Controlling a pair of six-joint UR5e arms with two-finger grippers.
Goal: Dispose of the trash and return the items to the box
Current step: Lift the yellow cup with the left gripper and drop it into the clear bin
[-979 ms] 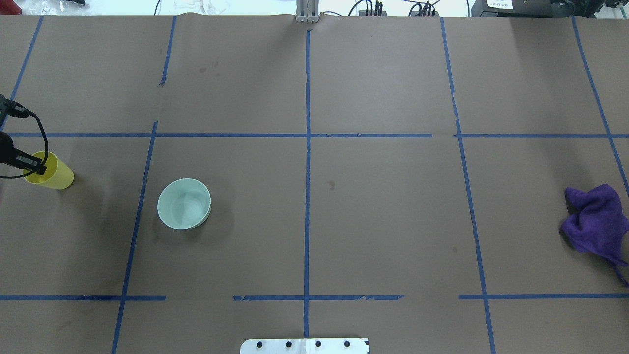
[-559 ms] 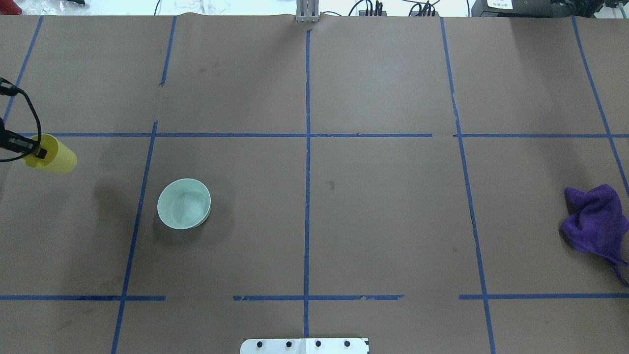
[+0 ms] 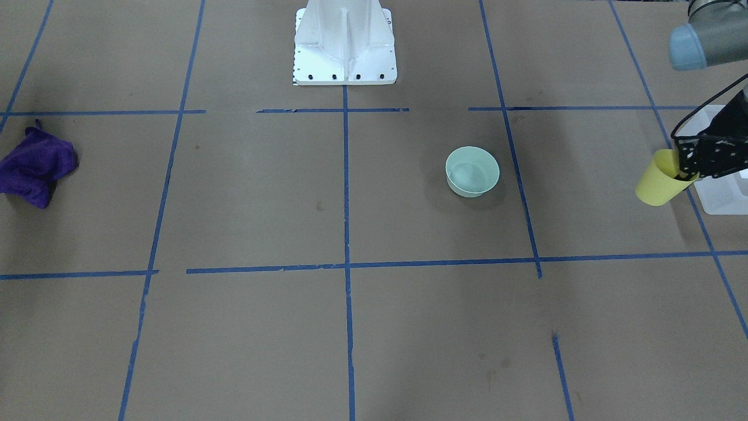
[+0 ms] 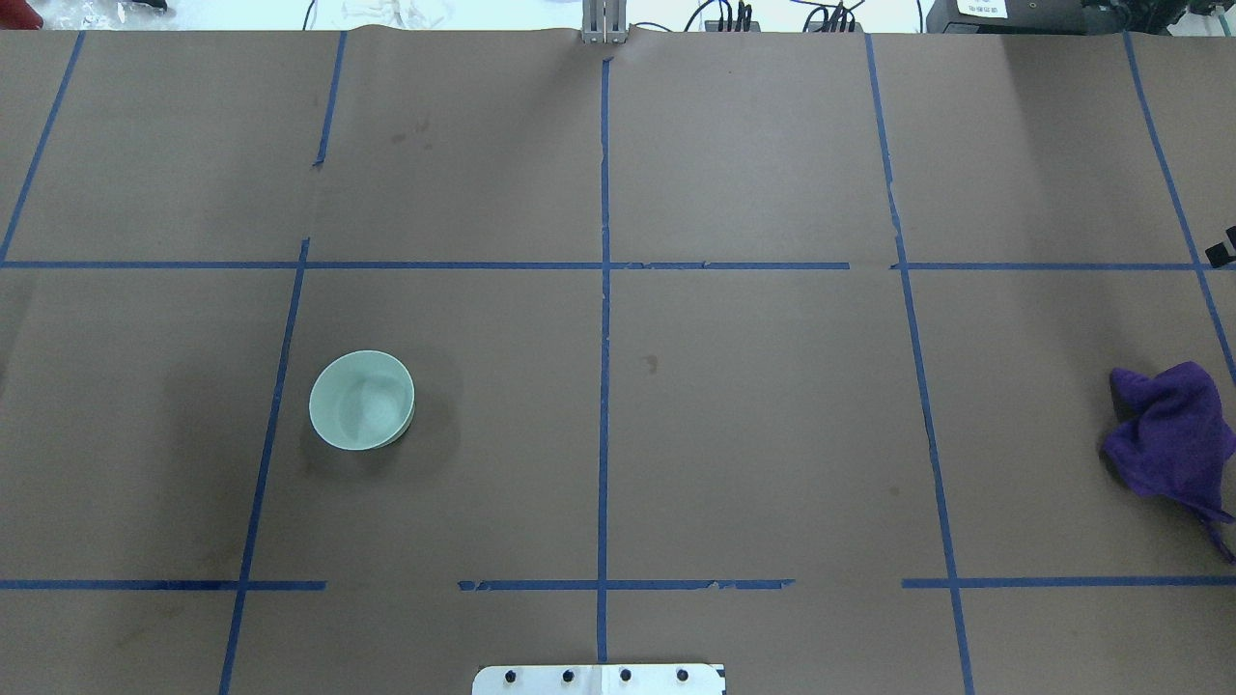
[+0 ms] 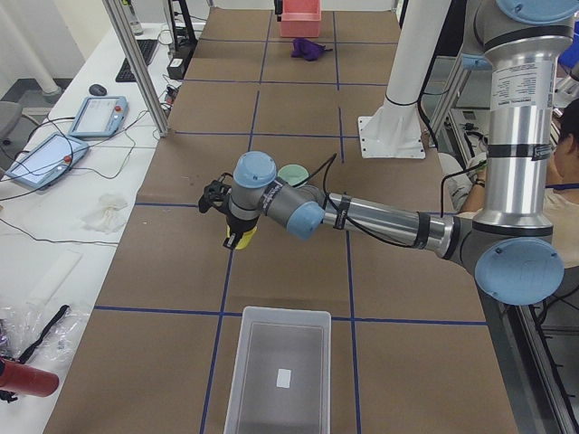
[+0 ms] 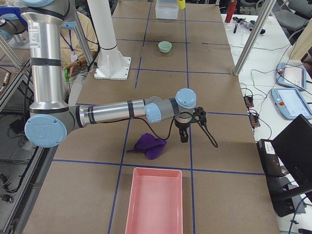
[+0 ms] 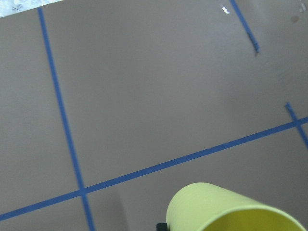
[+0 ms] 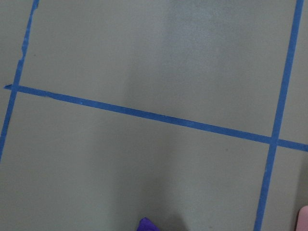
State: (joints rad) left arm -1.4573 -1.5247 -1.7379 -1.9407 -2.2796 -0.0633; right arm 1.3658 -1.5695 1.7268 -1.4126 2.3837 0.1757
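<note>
My left gripper is shut on the rim of the yellow cup and holds it tilted above the table, just beside the frosted white box. The exterior left view shows the cup short of the box. The cup's rim fills the bottom of the left wrist view. The mint-green bowl stands upright on the table. My right gripper hovers beside a purple cloth; I cannot tell whether it is open or shut.
The purple cloth lies at the table's right end. A pink tray sits beyond it at that end. The white pedestal base stands at the robot's edge. Blue tape lines cross the brown paper.
My left gripper has carried the yellow cup leftward, out of the overhead view. The bowl and the cloth have not moved.
</note>
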